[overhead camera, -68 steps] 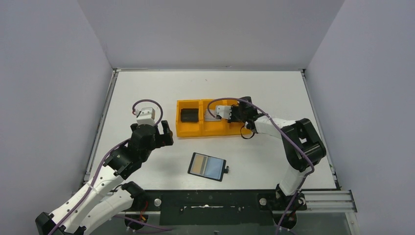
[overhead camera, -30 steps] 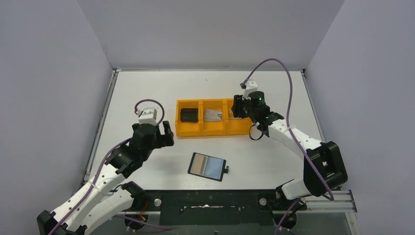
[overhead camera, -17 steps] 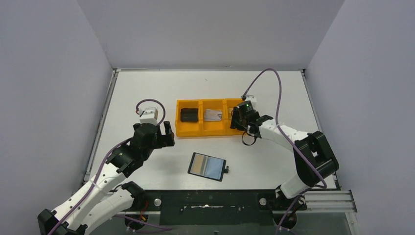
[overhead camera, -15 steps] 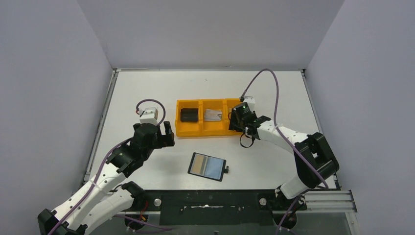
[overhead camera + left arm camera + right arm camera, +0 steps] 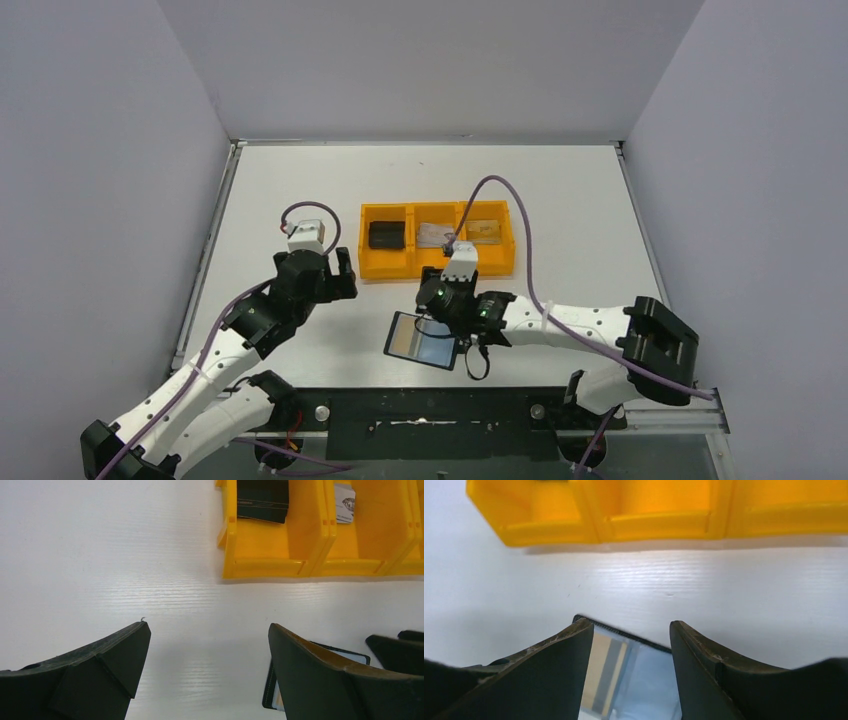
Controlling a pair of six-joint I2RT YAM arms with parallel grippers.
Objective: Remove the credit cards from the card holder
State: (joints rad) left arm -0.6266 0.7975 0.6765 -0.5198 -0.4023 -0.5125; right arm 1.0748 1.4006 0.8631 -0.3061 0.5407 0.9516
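The right claw (image 5: pixel 630 626) hangs open and empty over the card holder (image 5: pixel 646 682), low in the frame; a gold card (image 5: pixel 600 672) seems to sit inside. Next it should dip and pinch it.

Between the right gripper's (image 5: pixel 630 625) fingers the holder (image 5: pixel 634 675) runs behind both of them and off the bottom edge; the tan, grey-striped band in it may be card or pocket. Beyond the fingers the tray (image 5: pixel 649 525) is cut by the top edge. From above, this gripper covers the holder's far right part. Ahead of the left gripper (image 5: pixel 208 626), the block (image 5: pixel 262 500) and a grey card (image 5: pixel 344 502) are cropped at the top.
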